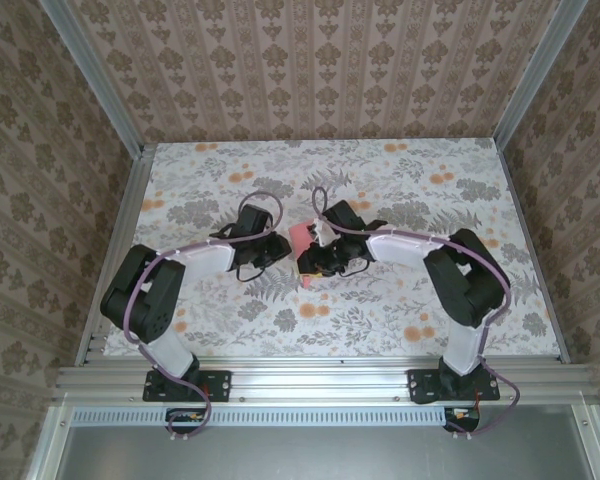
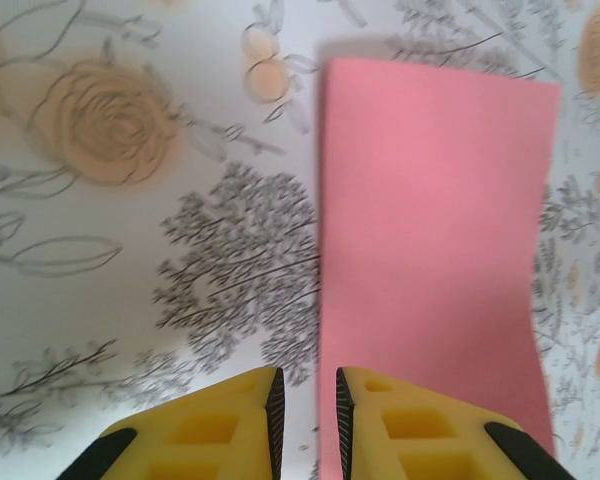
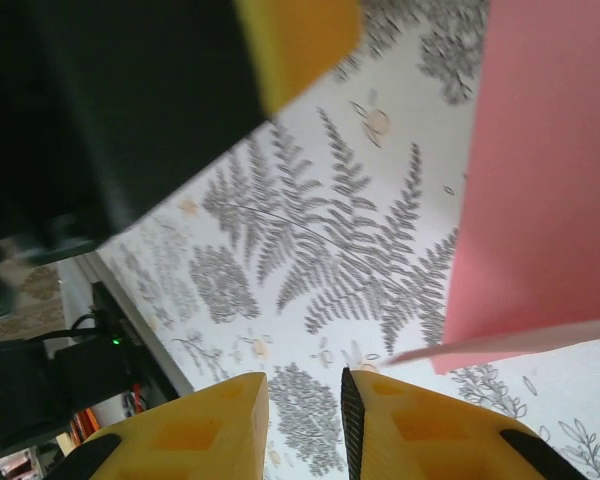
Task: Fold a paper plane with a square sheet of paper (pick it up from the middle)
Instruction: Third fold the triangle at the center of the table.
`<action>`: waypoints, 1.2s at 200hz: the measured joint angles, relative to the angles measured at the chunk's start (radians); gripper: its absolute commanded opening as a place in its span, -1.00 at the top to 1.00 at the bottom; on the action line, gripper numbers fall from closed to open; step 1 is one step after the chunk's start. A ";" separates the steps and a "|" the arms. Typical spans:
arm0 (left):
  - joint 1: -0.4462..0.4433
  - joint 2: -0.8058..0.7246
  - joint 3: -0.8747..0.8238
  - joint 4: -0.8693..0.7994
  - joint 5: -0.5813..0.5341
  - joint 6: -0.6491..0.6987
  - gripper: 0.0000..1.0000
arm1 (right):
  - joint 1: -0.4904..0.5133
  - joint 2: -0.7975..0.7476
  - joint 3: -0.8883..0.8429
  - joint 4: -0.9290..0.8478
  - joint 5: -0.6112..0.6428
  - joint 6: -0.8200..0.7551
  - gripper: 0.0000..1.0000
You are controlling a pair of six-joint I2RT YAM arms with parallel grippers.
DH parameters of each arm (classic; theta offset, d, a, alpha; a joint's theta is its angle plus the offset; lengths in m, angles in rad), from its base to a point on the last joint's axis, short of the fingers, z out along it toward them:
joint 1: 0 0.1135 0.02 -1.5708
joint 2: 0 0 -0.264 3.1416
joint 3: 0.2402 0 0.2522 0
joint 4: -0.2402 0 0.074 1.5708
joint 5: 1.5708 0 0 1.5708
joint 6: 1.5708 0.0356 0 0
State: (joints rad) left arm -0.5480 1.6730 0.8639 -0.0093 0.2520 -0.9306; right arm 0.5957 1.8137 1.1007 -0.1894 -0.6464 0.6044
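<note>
The square sheet of paper [image 2: 435, 250], seemingly folded to an oblong, lies on the bench [image 2: 130, 300] just ahead of the left hand [image 2: 308, 375]. Its long axis runs away from that hand, and its left edge falls under the gap. The left hand is narrow and, as far as the view tells, pinches nothing. The right hand [image 3: 305, 378], narrow and empty, has the paper ahead and off to its right, the near edge lifted. The left hand looks better aligned.

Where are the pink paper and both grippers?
pink paper [image 2: 430, 250], left wrist view, middle of the sheet.
left gripper [image 2: 307, 388], left wrist view, gap between its fingertips.
right gripper [image 3: 304, 388], right wrist view, gap between its fingertips.
</note>
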 measured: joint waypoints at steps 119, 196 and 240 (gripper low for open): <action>0.000 0.171 0.122 0.050 0.059 0.034 0.68 | -0.109 -0.133 -0.241 0.218 -0.012 0.001 0.52; 0.000 0.215 0.156 0.019 0.061 0.056 0.78 | -0.075 -0.001 -0.174 0.251 -0.020 0.001 0.59; -0.002 0.226 0.168 0.010 0.068 0.064 0.81 | -0.067 0.038 -0.143 0.262 -0.040 0.004 0.60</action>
State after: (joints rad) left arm -0.5495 1.8992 1.0321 0.0006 0.3202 -0.8665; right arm 0.5285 1.8519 0.9577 0.0731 -0.6868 0.6086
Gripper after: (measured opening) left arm 0.098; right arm 0.200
